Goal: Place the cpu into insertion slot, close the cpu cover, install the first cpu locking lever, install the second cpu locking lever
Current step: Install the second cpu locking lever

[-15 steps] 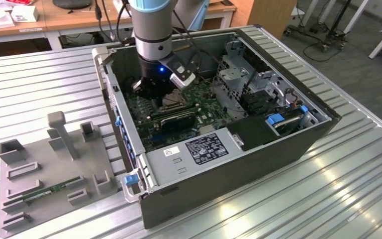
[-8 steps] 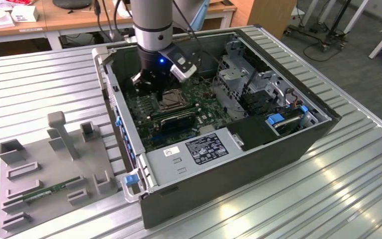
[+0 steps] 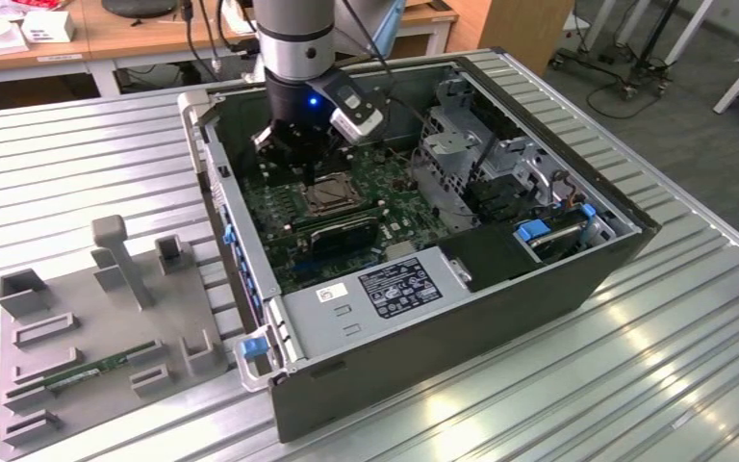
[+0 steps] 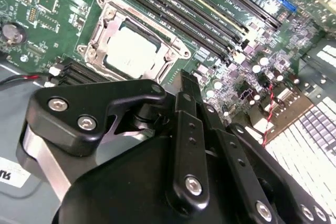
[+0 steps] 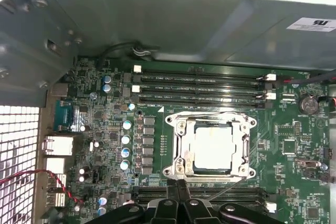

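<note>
The cpu point(image 5: 212, 148) lies flat in the insertion slot point(image 5: 177, 170) on the green motherboard, its dull silver-tan top showing. The cpu cover point(image 5: 181, 129), a silvery frame, lies down around it. In the second wrist view the cpu point(image 4: 131, 51) sits inside the same frame point(image 4: 102, 22). My gripper point(image 5: 178, 186) is shut with its two black fingers together, at the socket's edge beside the memory slots. A thin metal lever point(image 5: 227, 189) runs slantwise just beside the fingertips. In the exterior view the gripper point(image 3: 299, 166) hangs inside the case just behind the socket point(image 3: 328, 197).
Long black memory slots point(image 5: 202, 85) flank the socket on both sides. The open computer case point(image 3: 383, 337) stands on a slatted metal table, with a drive cage point(image 3: 466, 144) at the exterior view's right. A grey fixture tray point(image 3: 100, 318) with a green memory stick point(image 3: 88, 371) lies at the exterior view's left.
</note>
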Controlling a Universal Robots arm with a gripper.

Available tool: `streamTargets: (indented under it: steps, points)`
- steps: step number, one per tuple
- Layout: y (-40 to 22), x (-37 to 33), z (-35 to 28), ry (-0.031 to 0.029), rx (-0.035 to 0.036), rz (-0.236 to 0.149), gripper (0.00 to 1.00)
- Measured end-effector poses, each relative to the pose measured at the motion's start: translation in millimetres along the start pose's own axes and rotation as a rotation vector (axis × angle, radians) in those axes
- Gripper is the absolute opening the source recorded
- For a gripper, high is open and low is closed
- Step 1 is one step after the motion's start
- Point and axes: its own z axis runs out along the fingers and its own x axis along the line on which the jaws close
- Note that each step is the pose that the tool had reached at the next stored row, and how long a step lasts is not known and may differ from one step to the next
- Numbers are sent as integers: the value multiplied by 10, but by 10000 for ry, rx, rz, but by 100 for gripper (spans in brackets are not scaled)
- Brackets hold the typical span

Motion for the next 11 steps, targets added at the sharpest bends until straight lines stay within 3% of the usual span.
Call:
streamTargets:
  steps: [7,11]
  points:
    - [0,-4,-10,4,5,-1,11]
    - [4,-17,-77,10,1,1,11]
